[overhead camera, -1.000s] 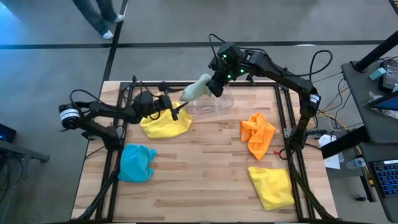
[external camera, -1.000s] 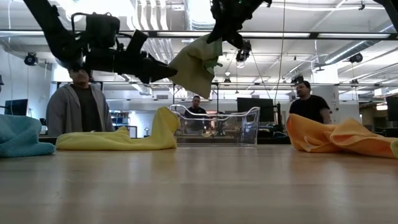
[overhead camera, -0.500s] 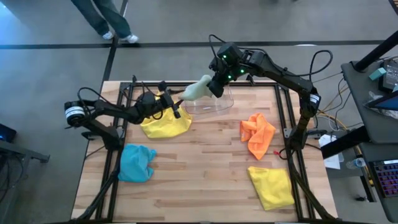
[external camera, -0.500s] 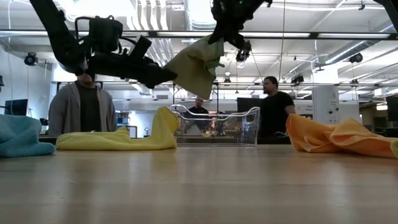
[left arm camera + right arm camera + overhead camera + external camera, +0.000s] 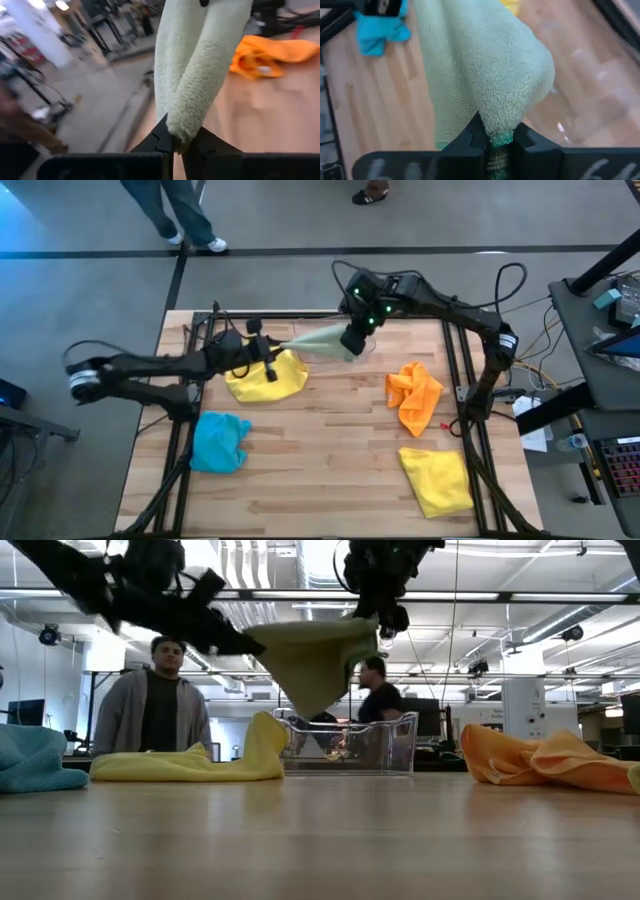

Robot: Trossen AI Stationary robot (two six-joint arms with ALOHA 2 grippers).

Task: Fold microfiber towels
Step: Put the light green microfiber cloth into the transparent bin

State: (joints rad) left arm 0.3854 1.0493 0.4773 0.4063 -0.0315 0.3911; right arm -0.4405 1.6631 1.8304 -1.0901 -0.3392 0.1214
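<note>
Upper centre: left gripper (image 5: 272, 350) and right gripper (image 5: 352, 343) each clamp the pale green towel (image 5: 318, 341), stretching it for folding.

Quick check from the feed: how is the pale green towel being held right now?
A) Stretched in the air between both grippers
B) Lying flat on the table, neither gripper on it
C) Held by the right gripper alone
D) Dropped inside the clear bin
A: the pale green towel spans the air between the left gripper and the right gripper, each shut on a corner, above the clear bin.
</note>
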